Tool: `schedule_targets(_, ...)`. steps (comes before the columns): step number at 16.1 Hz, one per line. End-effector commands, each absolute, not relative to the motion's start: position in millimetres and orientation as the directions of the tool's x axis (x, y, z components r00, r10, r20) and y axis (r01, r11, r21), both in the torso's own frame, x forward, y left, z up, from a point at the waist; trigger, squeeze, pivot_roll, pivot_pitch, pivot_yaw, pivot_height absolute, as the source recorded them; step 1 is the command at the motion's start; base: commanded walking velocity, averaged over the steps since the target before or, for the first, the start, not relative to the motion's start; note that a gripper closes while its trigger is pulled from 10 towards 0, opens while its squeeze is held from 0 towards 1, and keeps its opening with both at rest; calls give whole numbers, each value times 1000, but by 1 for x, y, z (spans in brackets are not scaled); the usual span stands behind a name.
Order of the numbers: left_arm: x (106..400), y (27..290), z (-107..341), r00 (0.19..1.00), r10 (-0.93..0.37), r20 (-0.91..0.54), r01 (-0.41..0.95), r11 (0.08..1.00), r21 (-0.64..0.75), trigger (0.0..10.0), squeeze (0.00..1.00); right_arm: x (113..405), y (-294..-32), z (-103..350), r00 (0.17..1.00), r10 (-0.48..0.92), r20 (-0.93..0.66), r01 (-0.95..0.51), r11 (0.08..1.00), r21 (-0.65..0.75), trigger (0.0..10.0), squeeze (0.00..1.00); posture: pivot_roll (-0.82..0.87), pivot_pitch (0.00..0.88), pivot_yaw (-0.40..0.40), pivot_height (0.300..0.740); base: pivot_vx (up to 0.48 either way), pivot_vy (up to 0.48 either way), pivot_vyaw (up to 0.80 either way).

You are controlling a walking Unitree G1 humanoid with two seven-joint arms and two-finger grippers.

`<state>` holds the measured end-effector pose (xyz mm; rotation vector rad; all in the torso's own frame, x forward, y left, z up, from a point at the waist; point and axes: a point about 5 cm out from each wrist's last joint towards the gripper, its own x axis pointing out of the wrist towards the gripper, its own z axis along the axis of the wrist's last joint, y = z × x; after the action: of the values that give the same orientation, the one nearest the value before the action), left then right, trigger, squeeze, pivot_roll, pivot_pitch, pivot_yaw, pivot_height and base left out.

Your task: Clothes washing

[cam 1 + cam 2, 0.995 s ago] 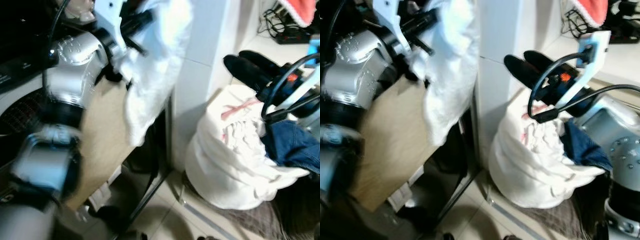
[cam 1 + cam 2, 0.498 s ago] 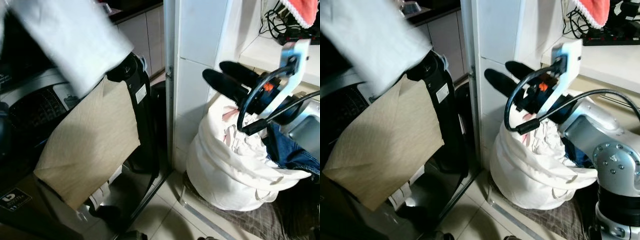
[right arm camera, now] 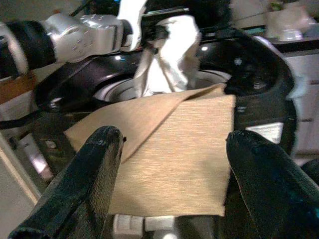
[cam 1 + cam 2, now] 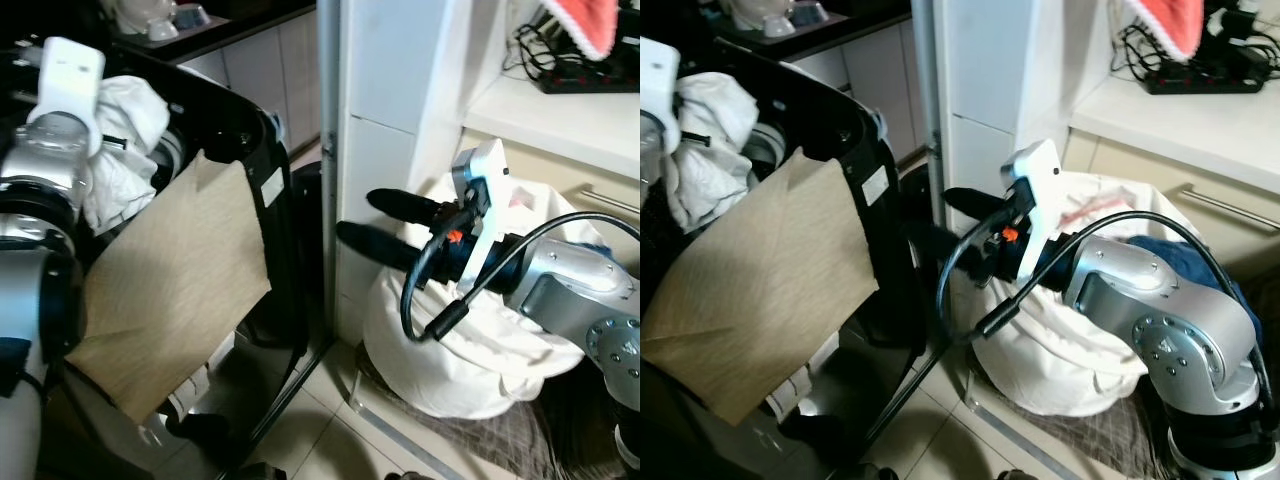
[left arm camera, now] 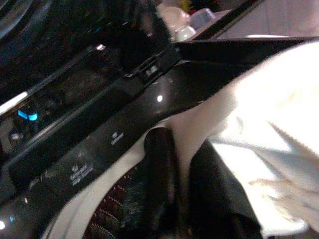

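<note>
At the far left of the scene, over the open top of the washing machine point(image 4: 225, 110), the left gripper point(image 3: 149, 31) is clamped on one white garment point(image 4: 125, 115). The garment hangs from the fingers in a loose bunch, its lower folds at the drum opening. It reads as soft, light cloth with no stiffness: it will drape and sag from any hold point, and loose ends can catch on the machine rim. A pinch through a gathered fold, as it is held now, is the suitable grip; a single thin edge would likely slip.

A tan cover point(image 4: 175, 290) lies draped over the near front of the machine, one piece, creased diagonally.

To the right, on a cloth-covered stand beside the white wall post point(image 4: 385, 120), stands one white laundry bag point(image 4: 450, 360). It holds pale cloth and one blue denim item point(image 4: 1185, 265); the exact number of pieces inside cannot be told.

The right gripper point(image 4: 385, 225) is held just left of the bag, in front of the post, fingers spread apart and empty.

One red cloth point(image 4: 1165, 20) hangs at the far right, above a shelf point(image 4: 560, 115).
</note>
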<state>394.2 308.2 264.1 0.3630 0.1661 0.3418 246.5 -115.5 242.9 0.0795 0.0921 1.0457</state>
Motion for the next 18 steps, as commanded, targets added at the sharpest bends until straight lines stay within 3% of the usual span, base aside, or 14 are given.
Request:
schedule_targets(1, 391, 316, 270, 928, 361, -95, -325, 907, 269, 10000, 1000, 241, -112, 241, 467, 882, -62, -876, 471, 102, 10000, 0, -163, 0, 76, 740, 0, 0, 0)
schedule_targets(15, 390, 317, 272, 950, 299, -91, -302, 953, -18, 10000, 1000, 251, -117, 236, 519, 851, -78, -845, 524, 104, 10000, 0, -154, 0, 70, 740, 0, 0, 0)
schedule_targets(16, 390, 318, 271, 947, 310, -86, -312, 950, -23, 10000, 1000, 252, -117, 236, 524, 848, -80, -842, 530, 103, 10000, 0, -155, 0, 69, 740, 0, 0, 0)
schedule_targets(18, 378, 342, 285, 863, 505, 34, -505, 863, 2, 10000, 1000, 256, -119, 234, 558, 824, -97, -819, 566, 91, 10000, 0, -159, 0, 67, 740, 0, 0, 0)
